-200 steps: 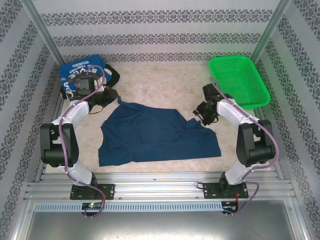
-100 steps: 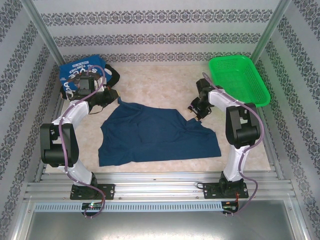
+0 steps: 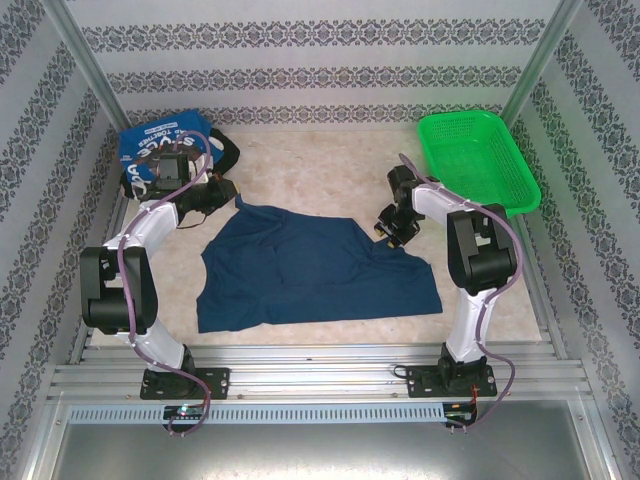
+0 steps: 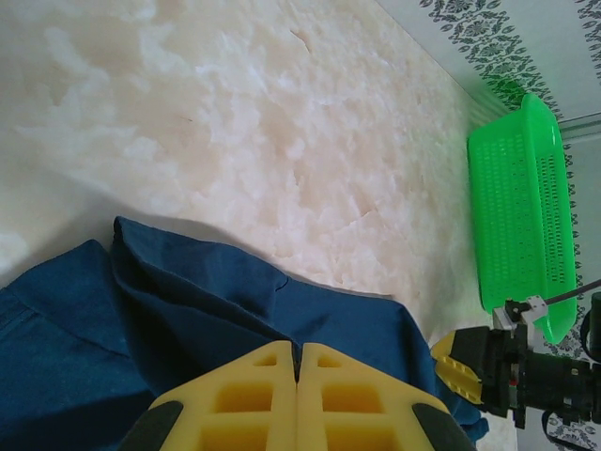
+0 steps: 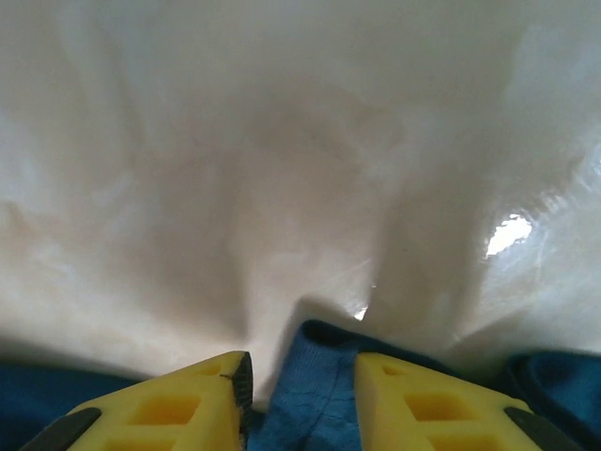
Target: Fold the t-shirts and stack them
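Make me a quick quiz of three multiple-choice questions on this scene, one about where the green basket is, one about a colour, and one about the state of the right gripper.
1. Where does the green basket stand?
A) near left corner
B) far right of the table
C) on top of the spread shirt

2. What colour is the t-shirt spread in the middle?
A) navy blue
B) red
C) white

3. How do the jaws of the right gripper stand?
A) shut on nothing
B) clamped on the basket
C) apart, with cloth between them

Answers:
1 B, the top view shows it at the table's far right edge.
2 A, the spread cloth is dark blue in every view.
3 C, the right wrist view shows a gap between the jaws with blue cloth in it.
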`<state>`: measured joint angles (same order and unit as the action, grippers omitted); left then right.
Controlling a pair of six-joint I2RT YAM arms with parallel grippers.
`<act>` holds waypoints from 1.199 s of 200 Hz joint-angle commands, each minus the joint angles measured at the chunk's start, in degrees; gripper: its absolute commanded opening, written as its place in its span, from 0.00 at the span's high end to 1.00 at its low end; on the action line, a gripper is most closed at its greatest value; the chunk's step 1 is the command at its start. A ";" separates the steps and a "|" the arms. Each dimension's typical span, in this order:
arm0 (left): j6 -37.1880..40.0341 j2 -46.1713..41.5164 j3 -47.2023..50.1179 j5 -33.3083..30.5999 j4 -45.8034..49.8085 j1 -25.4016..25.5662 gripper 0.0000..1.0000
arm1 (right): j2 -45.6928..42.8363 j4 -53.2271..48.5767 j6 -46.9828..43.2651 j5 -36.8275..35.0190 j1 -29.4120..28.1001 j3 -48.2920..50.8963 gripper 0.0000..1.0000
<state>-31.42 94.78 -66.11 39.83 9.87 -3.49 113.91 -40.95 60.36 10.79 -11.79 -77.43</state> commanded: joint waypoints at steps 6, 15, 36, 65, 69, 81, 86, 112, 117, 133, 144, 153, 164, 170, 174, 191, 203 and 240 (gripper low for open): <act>1.79 0.05 0.46 -0.31 1.11 -0.47 1.00 | 2.42 -2.84 -0.56 -1.91 -0.64 0.52 0.74; 1.88 0.03 0.37 -0.37 1.12 -0.47 1.00 | 2.93 -3.56 -0.90 -2.36 -0.69 0.06 0.78; 1.89 -0.04 0.37 -0.46 1.12 -0.53 1.00 | 3.62 -4.34 -0.65 -3.03 -0.80 0.11 0.93; 1.71 0.09 0.18 -0.50 0.77 -0.56 1.00 | 3.52 -2.46 0.12 -2.88 -0.69 0.93 1.00; 1.72 0.22 -0.02 -0.47 0.81 -0.56 1.00 | 3.31 -2.19 0.11 -3.02 -0.73 0.77 1.00; 1.88 0.37 -0.70 -0.58 1.07 -0.56 1.00 | 2.19 -1.73 -0.11 -4.02 -0.69 -0.14 1.00; 1.89 0.48 -1.12 -0.70 1.24 -0.56 1.00 | 1.56 -1.01 -0.48 -4.32 -0.65 -0.46 1.00; 1.10 1.72 -5.24 -0.31 1.04 -0.49 1.00 | -1.48 1.56 -1.97 -5.13 0.08 -3.95 1.00; 1.03 2.05 -6.49 -0.08 1.03 -0.47 1.00 | -1.93 1.29 -2.35 -5.58 0.33 -5.08 1.00; 1.17 3.81 -10.87 0.95 1.53 -0.47 1.00 | -2.84 1.14 -3.69 -6.26 1.19 -8.33 1.00; 1.74 5.14 -14.12 1.46 2.44 -0.47 1.00 | -3.16 0.58 -4.71 -6.76 1.94 -10.54 1.00; 2.31 6.10 -16.40 1.63 2.97 -0.47 1.00 | -3.25 0.11 -5.46 -7.47 2.62 -12.01 1.00; 3.43 7.17 -19.24 1.61 4.05 -0.52 1.00 | -3.51 0.25 -6.24 -7.78 3.48 -12.97 1.00; 4.07 7.89 -20.69 1.73 4.80 -0.49 1.00 | -3.49 0.42 -6.54 -7.77 3.97 -13.33 1.00; 4.37 8.39 -21.58 1.74 5.24 -0.54 1.00 | -3.43 0.49 -6.70 -7.57 4.35 -13.52 1.00; 5.95 10.16 -24.64 1.37 6.38 -0.56 1.00 | -3.25 1.08 -7.54 -7.62 5.71 -14.22 1.00; 6.63 11.05 -26.56 0.82 7.39 -0.64 1.00 | -3.28 1.65 -7.86 -7.83 6.39 -14.37 1.00; 9.59 12.34 -30.60 0.46 9.73 -0.99 1.00 | -3.08 2.78 -9.24 -7.03 7.81 -14.68 1.00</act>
<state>-26.28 106.50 -93.32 40.38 16.21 -3.51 111.53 -38.83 53.45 4.86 -4.32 -90.87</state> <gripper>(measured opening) 0.050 0.064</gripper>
